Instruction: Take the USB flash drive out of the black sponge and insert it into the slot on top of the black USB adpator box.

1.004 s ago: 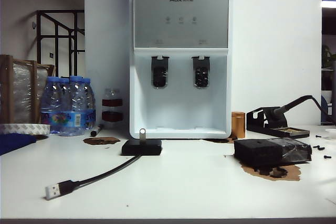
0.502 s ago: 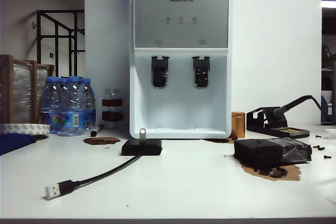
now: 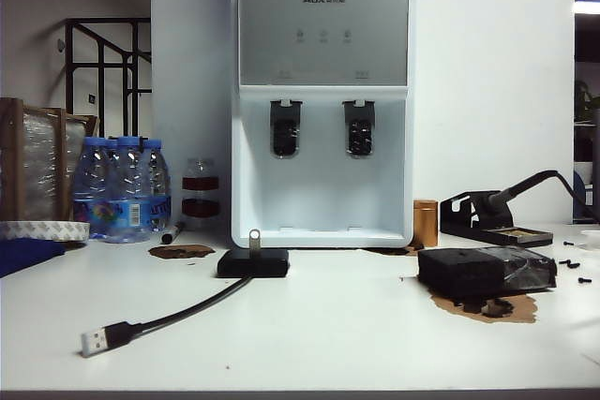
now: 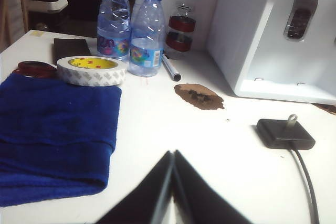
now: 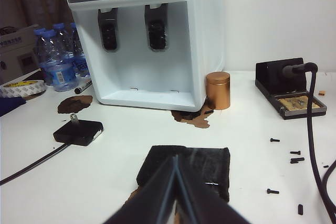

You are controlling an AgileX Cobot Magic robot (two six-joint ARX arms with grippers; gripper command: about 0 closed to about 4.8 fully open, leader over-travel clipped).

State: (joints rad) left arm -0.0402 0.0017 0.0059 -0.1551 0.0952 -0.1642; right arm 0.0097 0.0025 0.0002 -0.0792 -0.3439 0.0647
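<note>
**Flash drive seated in the adapter box, both grippers closed and empty**

On the white table (image 3: 328, 325), in front of the water dispenser (image 3: 322, 100), the black adapter box (image 3: 253, 262) is seen lying flat, with the flash drive (image 3: 253, 240) standing upright in the slot on its top face. A black cable (image 3: 178, 311) is trailed from the box to a silver plug (image 3: 92, 341) near the table's front edge. The black sponge (image 3: 485, 273) is placed well apart, to the right, over a brown stain. The left gripper (image 4: 172, 192) is held above the table beside a blue cloth (image 4: 52, 135), its jaws pressed together with nothing between them. The right gripper (image 5: 176, 190) is held just before the sponge, likewise closed and empty.
</note>
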